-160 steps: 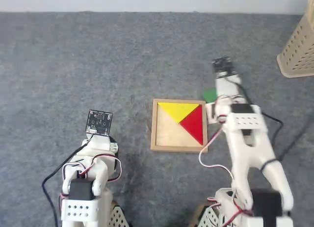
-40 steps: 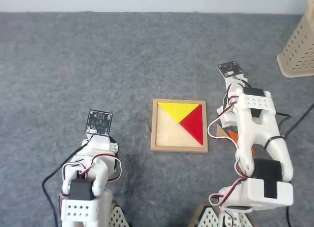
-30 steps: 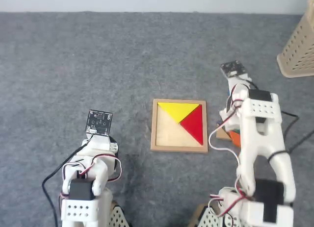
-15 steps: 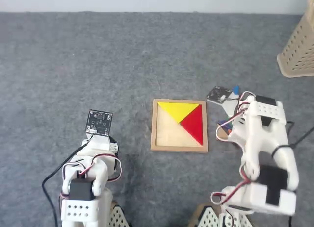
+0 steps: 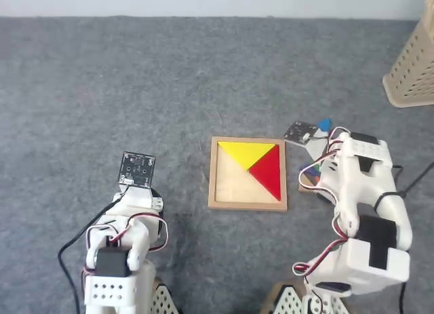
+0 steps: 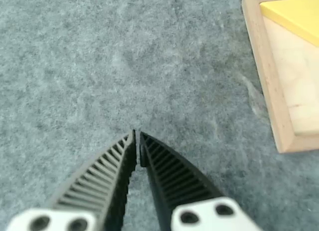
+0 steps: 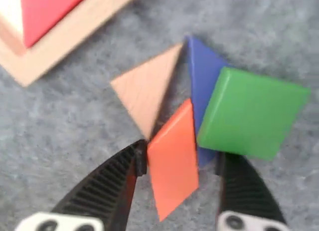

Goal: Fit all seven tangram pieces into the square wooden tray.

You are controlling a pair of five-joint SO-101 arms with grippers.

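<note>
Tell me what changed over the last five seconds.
The right arm drew back from the far right corner of the tray to the loose pieces beside it; its pincer stands open astride the orange piece. The left arm, tray, yellow triangle and red triangle stayed put.

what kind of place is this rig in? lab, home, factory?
Probably a small robotics lab or hobby bench, not a factory: two desktop arms sit on a grey felt-covered table with a wooden tangram tray, and a beige perforated basket stands at the edge.
</note>
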